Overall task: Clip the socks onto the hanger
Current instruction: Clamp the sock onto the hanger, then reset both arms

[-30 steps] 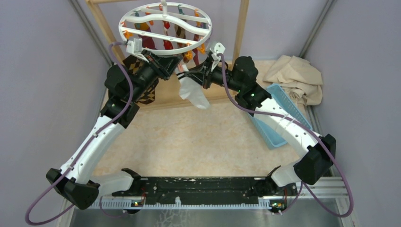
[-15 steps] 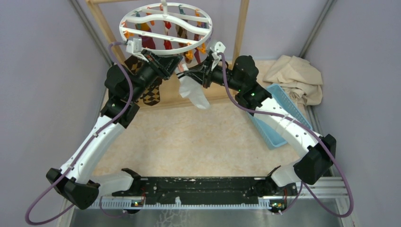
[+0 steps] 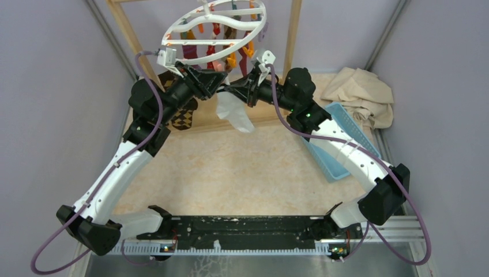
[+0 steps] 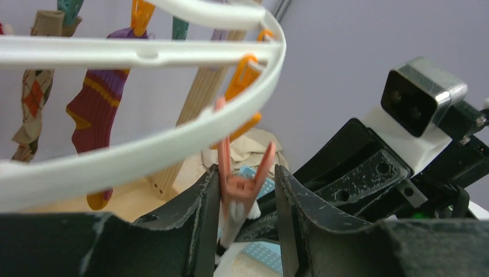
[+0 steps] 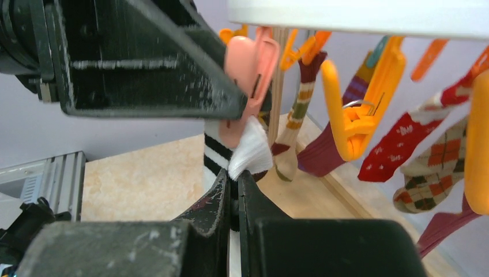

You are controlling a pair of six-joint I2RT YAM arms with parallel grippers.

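Beneath the hanger (image 4: 144,151) rim, the left claw (image 4: 245,193) grips a pink peg (image 5: 242,69) while the right claw (image 5: 233,184) pinches the white striped sock (image 5: 251,151) at its mouth; judged next: seat cuff deeper, release peg.

Hanger (image 3: 179,26) hook cut by top edge; white sock (image 5: 251,150) body in plain view below the claws.
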